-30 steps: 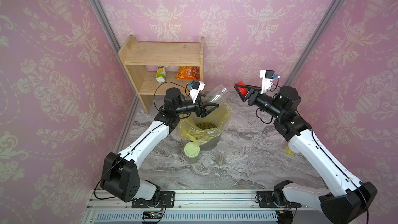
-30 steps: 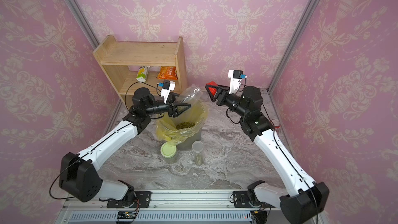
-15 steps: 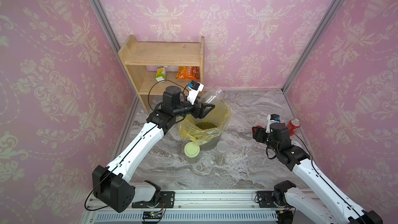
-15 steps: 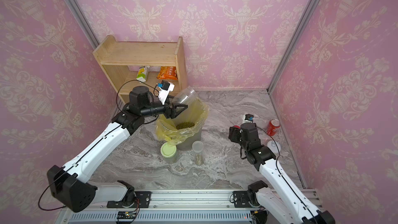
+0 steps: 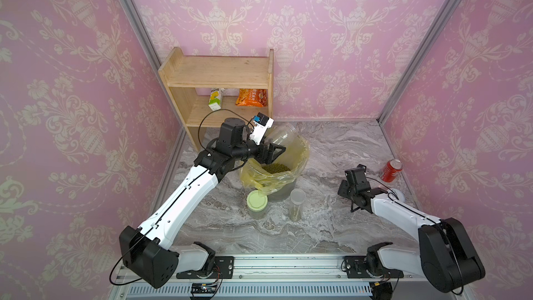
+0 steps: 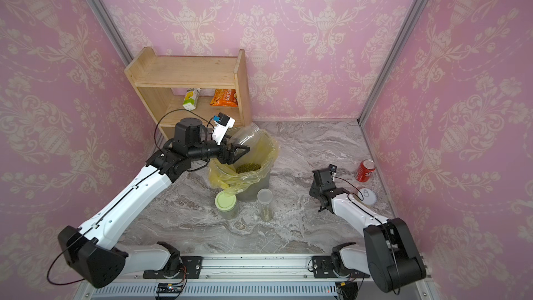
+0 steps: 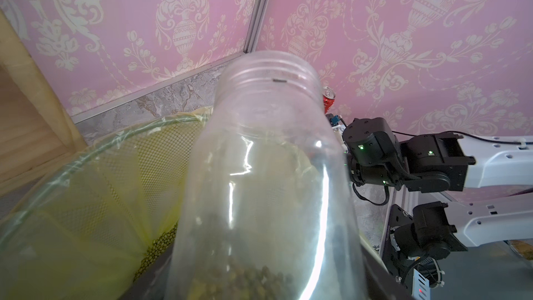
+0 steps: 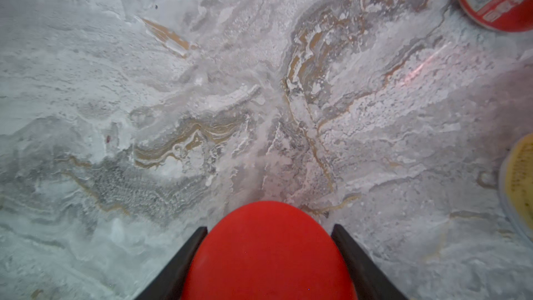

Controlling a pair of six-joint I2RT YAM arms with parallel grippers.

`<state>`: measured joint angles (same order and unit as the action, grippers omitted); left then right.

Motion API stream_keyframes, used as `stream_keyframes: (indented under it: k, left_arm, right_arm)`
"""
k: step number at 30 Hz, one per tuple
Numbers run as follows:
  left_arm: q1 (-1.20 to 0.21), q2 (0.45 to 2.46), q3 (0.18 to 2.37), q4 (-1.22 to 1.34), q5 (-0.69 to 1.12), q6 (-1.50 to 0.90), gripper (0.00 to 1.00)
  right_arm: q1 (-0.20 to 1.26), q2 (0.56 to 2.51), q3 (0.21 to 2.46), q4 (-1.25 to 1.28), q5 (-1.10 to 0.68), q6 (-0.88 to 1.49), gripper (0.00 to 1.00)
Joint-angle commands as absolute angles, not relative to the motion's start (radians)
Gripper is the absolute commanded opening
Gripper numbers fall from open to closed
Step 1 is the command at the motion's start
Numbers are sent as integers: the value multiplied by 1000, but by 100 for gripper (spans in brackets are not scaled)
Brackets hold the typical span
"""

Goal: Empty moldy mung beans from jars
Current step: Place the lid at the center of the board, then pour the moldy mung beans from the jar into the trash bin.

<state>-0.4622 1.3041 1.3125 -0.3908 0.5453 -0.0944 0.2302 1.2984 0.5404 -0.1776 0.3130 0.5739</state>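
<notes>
Staged home-style test booth; wallpaper panels [image 5: 346,53], aluminium frame [image 5: 426,38]

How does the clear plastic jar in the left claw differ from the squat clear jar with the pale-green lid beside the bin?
The lidless clear plastic jar shows a bare threaded mouth; the squat pale-green-lidded jar is capped. The lidless jar is tilted above the yellow-bagged bin, gripped by the left claw; the squat jar stands upright on the marble table, untouched. Both have clear plastic walls.
</notes>
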Motion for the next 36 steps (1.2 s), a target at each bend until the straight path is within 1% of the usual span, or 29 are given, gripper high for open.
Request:
stream_keyframes:
  k: [1, 2, 3, 8, 13, 18, 24, 28, 32, 33, 34, 36]
  left_arm:
    - [-475, 1261, 1337, -468, 480, -52, 26]
    - [-477, 1257, 1336, -484, 471, -49, 26]
    - [-479, 1251, 1333, -498, 462, -48, 26]
    - [-480, 1222, 1342, -566, 433, -41, 26]
    - [-480, 1235, 1443, -730, 354, -20, 26]
    - [-480, 1332, 1612, -963, 241, 7, 26]
    - [-492, 1487, 1812, -1222, 174, 33, 27]
    - [-514, 1573, 1948, -1353, 107, 44, 28]
    - [-570, 1729, 2209, -1564, -27, 61, 29]
    - [-588, 1749, 2234, -1567, -77, 60, 29]
    - [-597, 1755, 2237, -1559, -84, 67, 29]
    - [-599, 1772, 2240, -1567, -53, 58, 30]
  right_arm:
    - [224, 1361, 606, -161, 325, 591, 93]
    - [224, 1396, 626, -167, 315, 617, 98]
    - [224, 1424, 638, -166, 307, 625, 100]
    - [225, 1452, 628, -111, 283, 637, 100]
    - [233, 1352, 599, -115, 318, 623, 100]
    - [247, 1263, 603, -156, 311, 582, 100]
    - [257, 1169, 608, -197, 273, 542, 100]
    - [264, 1106, 585, -200, 289, 537, 100]
    - [267, 1074, 579, -204, 279, 526, 100]
    - [268, 1073, 582, -208, 279, 525, 100]
    - [269, 1072, 584, -209, 276, 521, 100]
    - [270, 1072, 584, -210, 273, 517, 100]
